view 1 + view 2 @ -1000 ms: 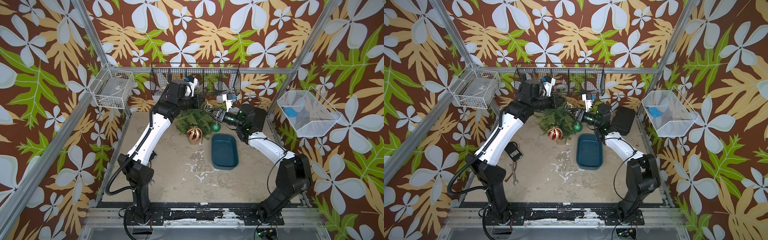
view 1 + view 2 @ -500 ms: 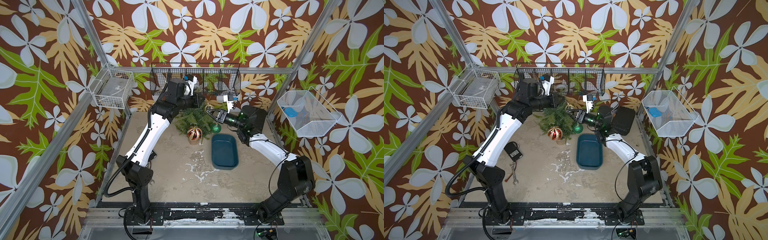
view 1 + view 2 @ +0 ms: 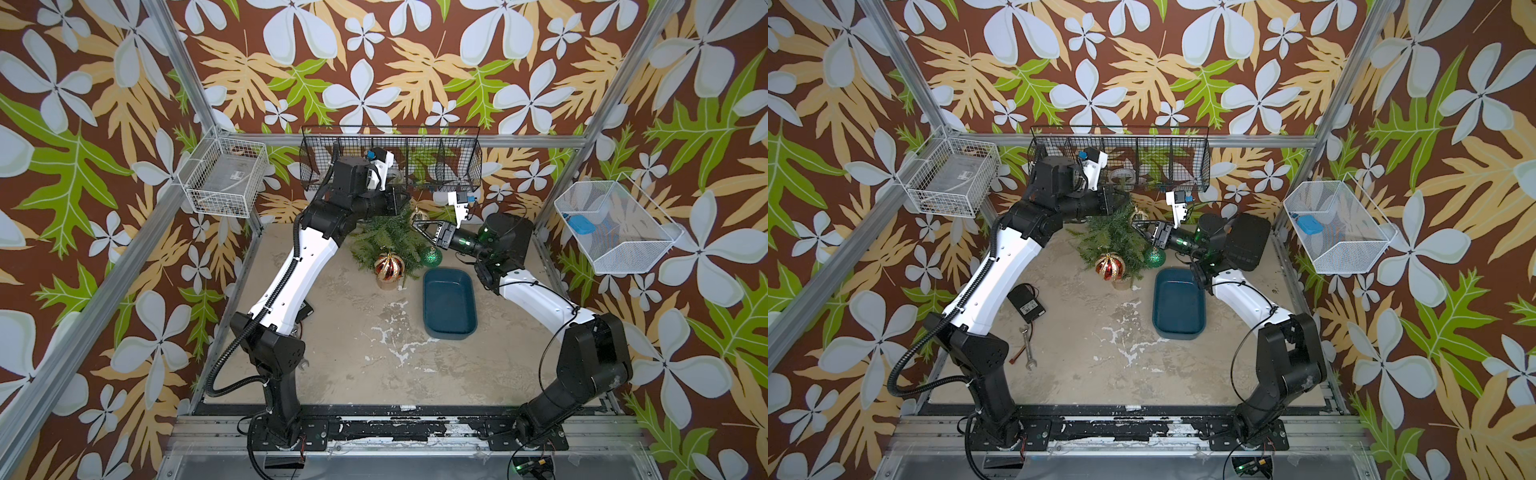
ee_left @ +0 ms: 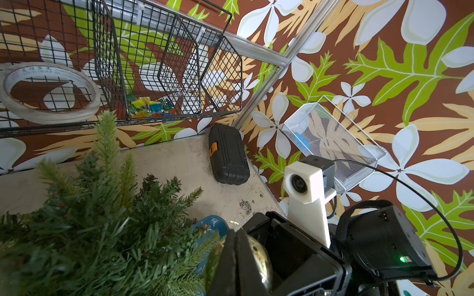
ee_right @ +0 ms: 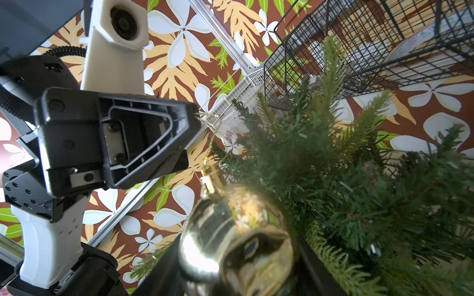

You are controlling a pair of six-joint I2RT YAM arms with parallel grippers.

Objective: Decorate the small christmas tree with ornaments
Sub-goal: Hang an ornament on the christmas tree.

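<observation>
While the left hand point(image 5: 196, 116), pressed together, pinches the thread point(image 5: 208, 120) of the gold ball point(image 5: 236, 243), the tree point(image 3: 384, 239) stands far back on the tabletop point(image 3: 353, 332), red ball point(image 3: 389, 266) and green ball point(image 3: 432, 256) hung; the right hand point(image 3: 417, 225) clasps the gold ball. Next, probably: loop over a branch.

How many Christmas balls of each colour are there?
Red-and-gold striped glitter ball: 1
Green glitter ball: 1
Small shiny gold ball: 1
Total: 3
</observation>
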